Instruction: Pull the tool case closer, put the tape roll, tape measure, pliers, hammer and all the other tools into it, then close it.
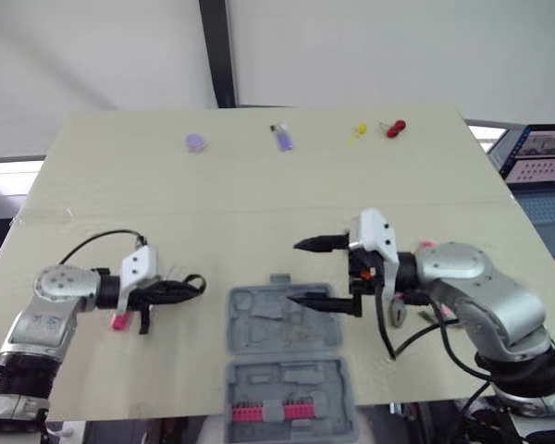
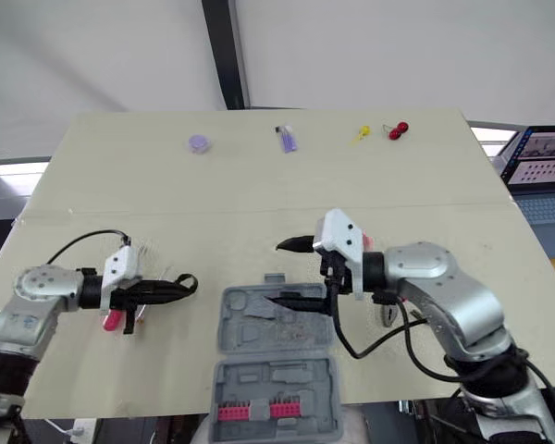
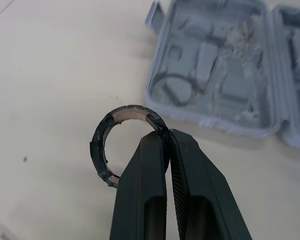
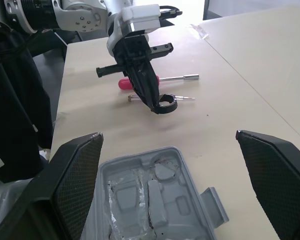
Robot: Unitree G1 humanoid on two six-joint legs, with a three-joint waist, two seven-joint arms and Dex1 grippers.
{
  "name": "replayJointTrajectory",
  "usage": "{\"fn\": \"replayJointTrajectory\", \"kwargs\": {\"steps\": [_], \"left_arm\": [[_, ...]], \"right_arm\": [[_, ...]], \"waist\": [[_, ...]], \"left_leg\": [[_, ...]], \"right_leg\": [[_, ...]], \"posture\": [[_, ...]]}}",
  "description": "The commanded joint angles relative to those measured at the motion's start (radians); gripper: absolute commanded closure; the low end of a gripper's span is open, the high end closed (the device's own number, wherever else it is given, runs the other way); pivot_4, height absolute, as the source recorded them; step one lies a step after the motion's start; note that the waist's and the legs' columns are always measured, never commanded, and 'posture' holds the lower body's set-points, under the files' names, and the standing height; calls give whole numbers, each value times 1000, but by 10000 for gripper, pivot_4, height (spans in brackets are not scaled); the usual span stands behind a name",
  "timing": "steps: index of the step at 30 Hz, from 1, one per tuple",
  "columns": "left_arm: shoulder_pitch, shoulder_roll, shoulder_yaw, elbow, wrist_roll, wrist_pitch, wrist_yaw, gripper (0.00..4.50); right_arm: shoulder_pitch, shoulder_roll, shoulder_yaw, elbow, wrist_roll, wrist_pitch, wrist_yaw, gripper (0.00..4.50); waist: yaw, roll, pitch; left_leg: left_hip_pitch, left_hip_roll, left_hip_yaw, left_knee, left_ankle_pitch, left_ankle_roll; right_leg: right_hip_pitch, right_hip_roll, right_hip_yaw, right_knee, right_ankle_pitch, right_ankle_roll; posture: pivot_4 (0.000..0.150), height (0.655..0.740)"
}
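A: Left hand [image 3: 160, 134]: both black fingers pressed together on the wall of the black tape roll, a thin ring with a brown inner face [image 3: 97, 145]. It is pinched at one spot on the rim, and the rest hangs free ahead of the tips.

B: Roll's position?

A: Low over the pale bench [image 1: 259, 199], on the left of the open grey plastic tool case [image 1: 259, 328] and apart from it. Can't tell whether it grazes the surface.

B: So the step is the carry into the case. How to do it well?

A: Lift enough to clear the case wall, then travel right. I'd aim for the round moulded recess [image 3: 173, 90] in the near corner of the tray; it looks the right shape for the roll. Lay the ring flat and low before parting the fingers, because a thin ring dropped on edge is likely to roll.

B: Right hand?

A: Right hand [image 1: 298, 271] sits over the case's far half, fingers wide apart, gripping nothing. It is near the left arm's likely path, so keep the two clear of each other.

B: Anything else close?

A: A pink-handled screwdriver [image 4: 126, 83] lies on the bench just beside the left hand, not yet packed.
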Motion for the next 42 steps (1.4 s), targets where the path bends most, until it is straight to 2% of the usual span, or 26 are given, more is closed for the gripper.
{"fn": "replayJointTrajectory", "kwargs": {"steps": [1, 7, 14, 42], "left_arm": [[-49, -11, -35, -77, -50, 109, -28, 44763], [-129, -83, -161, -52, -8, 177, -49, 44763], [-161, -115, -215, 4, 17, 238, -43, 44763], [-164, -188, -227, 139, 123, 99, -5, 44763]], "right_arm": [[17, -16, -36, -62, 25, 5, -26, 0], [60, -59, -44, -91, -4, 7, -71, 0], [75, -47, -51, -107, 1, 19, -138, 0], [166, -75, -67, -208, 70, 72, -209, 0]], "waist": [[0, 0, 0], [1, -1, 0], [0, -1, 0], [7, -1, 0]], "left_leg": [[0, 0, 0, 0, 0, 0], [0, 0, 0, 0, 0, 0], [0, 0, 0, 0, 0, 0], [-1, 0, 0, 1, 0, 0]], "right_leg": [[0, 0, 0, 0, 0, 0], [0, 0, 0, 0, 0, 0], [0, 0, 0, 0, 0, 0], [0, 0, 0, -1, 0, 0]], "posture": [[1500, 7400], [1500, 7400], [1500, 7400], [1500, 7400]]}}
